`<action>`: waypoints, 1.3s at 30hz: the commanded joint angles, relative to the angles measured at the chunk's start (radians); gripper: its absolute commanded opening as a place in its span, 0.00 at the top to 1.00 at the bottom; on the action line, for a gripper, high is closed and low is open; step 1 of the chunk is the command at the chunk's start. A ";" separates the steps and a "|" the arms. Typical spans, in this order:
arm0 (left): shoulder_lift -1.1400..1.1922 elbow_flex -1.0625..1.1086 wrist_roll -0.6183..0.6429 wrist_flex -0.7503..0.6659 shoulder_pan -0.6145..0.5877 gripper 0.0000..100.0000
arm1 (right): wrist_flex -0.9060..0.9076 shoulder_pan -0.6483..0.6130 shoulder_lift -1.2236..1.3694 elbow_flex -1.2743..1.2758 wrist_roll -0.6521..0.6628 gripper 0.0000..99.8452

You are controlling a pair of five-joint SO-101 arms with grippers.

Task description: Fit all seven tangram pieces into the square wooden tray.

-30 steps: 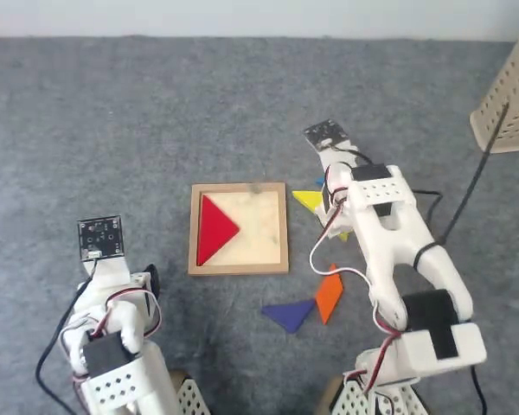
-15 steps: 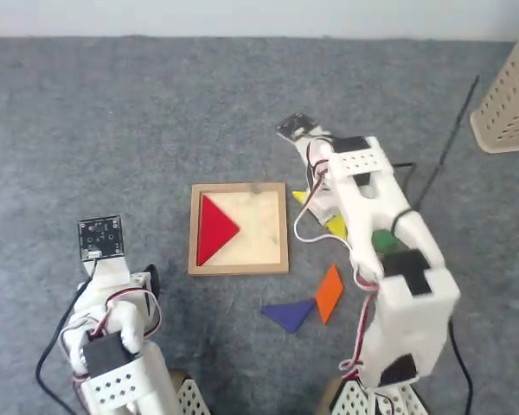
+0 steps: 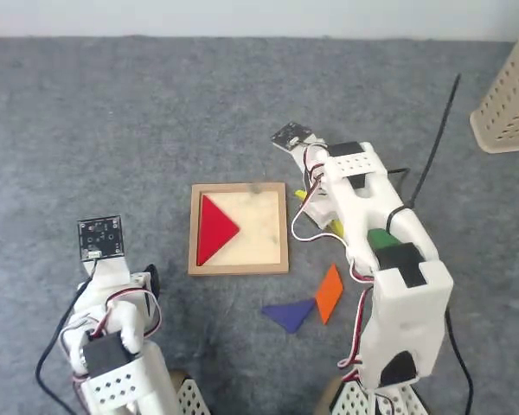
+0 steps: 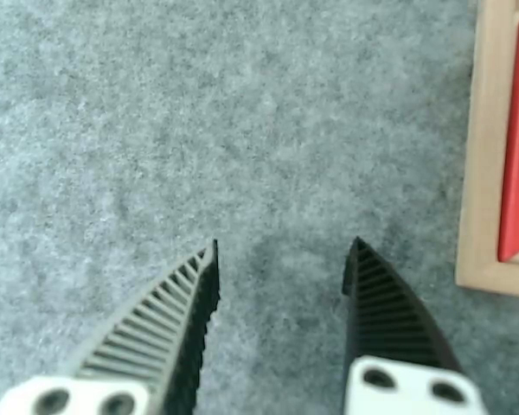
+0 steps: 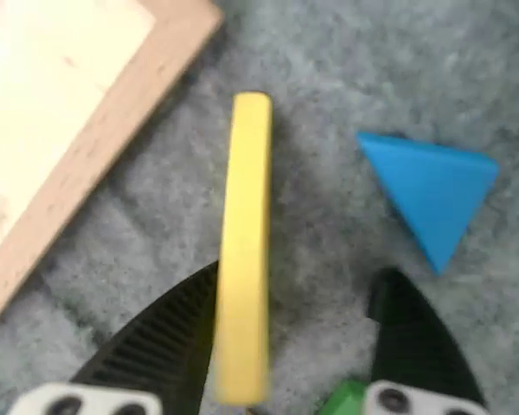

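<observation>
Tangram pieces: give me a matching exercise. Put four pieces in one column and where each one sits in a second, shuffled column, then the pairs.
Pieces
1. red triangle
2. yellow piece
3. blue triangle
4. orange piece

Places
A. flat on the carpet beside the purple triangle
B. inside the wooden tray
C. standing on edge between the fingers of the right gripper
D. flat on the carpet near the yellow piece, outside the tray

Pairs: 1-B, 2-C, 3-D, 4-A
</observation>
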 commanded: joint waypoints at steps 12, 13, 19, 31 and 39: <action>-0.012 -0.019 0.009 0.003 0.000 0.77 | 0.096 -0.007 -0.214 0.018 -0.242 0.99; -0.012 -0.019 0.009 0.003 0.000 0.77 | 0.099 -0.008 -0.259 0.037 -0.253 0.99; -0.012 -0.019 0.009 0.003 0.000 0.77 | 0.045 -0.088 -0.529 0.252 -0.265 0.99; -0.012 -0.019 0.009 0.003 0.000 0.77 | 0.021 -0.331 -0.507 0.132 -0.215 0.99; -0.012 -0.019 0.009 0.003 0.000 0.77 | 0.079 -0.332 -0.162 -0.226 -0.132 0.99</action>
